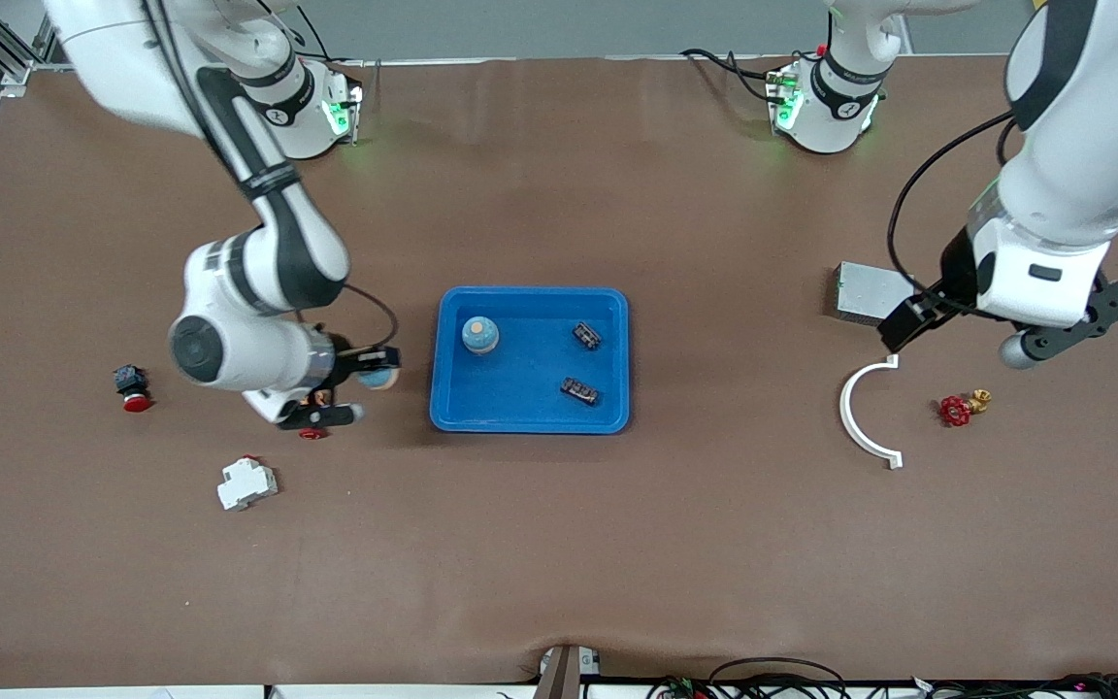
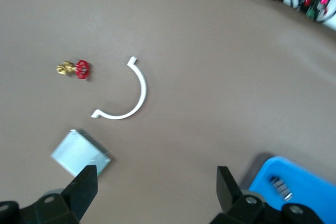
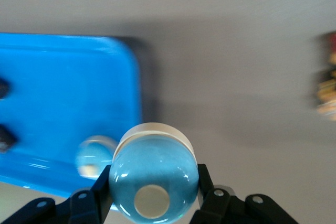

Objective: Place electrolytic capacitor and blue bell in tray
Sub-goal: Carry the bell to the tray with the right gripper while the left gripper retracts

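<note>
The bright-blue tray (image 1: 530, 416) lies mid-table. In it sit one blue bell (image 1: 480, 335) and two small dark electrolytic capacitors (image 1: 586, 336) (image 1: 579, 390). My right gripper (image 1: 377, 370) is shut on a second blue bell (image 3: 155, 177), a glossy blue ball with a pale round spot. It hangs over the bare table just beside the tray's rim (image 3: 134, 93), toward the right arm's end. The bell in the tray (image 3: 94, 156) shows past the held one. My left gripper (image 2: 157, 182) hangs open and empty over the table, near the grey box.
A grey metal box (image 1: 868, 291), a white half-ring (image 1: 860, 413) and a small red-and-brass valve (image 1: 959, 408) lie toward the left arm's end. A red push button (image 1: 132, 386) and a white breaker (image 1: 246, 482) lie toward the right arm's end.
</note>
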### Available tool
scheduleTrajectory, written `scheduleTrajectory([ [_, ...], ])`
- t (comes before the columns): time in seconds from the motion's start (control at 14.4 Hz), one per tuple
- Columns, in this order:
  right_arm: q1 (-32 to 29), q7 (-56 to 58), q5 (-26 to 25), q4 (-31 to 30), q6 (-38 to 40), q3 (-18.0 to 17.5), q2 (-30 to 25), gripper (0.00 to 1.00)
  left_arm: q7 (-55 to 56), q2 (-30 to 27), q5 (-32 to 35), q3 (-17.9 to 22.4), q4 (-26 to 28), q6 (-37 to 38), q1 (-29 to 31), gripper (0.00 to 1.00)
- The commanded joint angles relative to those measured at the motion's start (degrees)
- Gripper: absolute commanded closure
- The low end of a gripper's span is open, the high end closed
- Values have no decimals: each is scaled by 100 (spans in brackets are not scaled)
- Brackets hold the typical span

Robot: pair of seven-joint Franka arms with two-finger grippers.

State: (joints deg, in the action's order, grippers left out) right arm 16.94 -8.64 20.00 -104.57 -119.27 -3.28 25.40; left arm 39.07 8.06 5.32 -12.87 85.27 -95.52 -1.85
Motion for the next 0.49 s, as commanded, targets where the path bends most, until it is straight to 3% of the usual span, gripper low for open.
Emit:
scheduleTrajectory([
  [0.0,834,-1162,285,-12,-297,283,-124,86,-907,-462,-268,485,244,297,9,0],
  [0.21,1599,-1990,312,532,-403,581,306,86,-1848,-734,-479,891,279,569,-52,0],
  [0.42,2355,-2063,312,972,-421,1310,833,85,-2603,-946,-541,997,341,684,27,0],
])
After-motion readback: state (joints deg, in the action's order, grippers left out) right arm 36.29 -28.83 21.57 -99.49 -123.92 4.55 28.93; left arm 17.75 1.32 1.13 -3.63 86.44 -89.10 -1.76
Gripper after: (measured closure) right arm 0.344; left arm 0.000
